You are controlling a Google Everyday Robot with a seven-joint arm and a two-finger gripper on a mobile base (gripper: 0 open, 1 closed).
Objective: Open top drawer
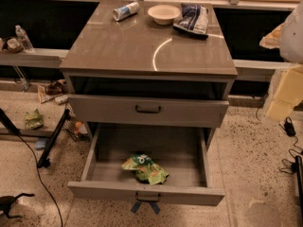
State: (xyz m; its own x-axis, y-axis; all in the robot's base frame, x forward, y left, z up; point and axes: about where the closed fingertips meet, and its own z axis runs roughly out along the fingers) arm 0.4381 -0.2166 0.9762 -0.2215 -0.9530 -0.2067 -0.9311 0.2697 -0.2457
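Observation:
The top drawer (189, 111) is a wide grey-beige front with a small dark bar handle (148, 109) at its centre. It stands pulled out a little, with a dark gap above it under the cabinet top (142, 51). My gripper (284, 96) shows as a pale cream shape under a white arm part (294, 32) at the right edge. It is to the right of the cabinet and apart from the drawer and its handle.
The lower drawer (147, 191), with blue strips under its handle, is pulled far out and holds a green bag (144, 168). A can (126, 11), a bowl (164, 14) and a blue-white bag (191, 19) lie on top. Black stand legs (52, 143), a cable and litter are on the left floor; cables (289, 126) are on the right.

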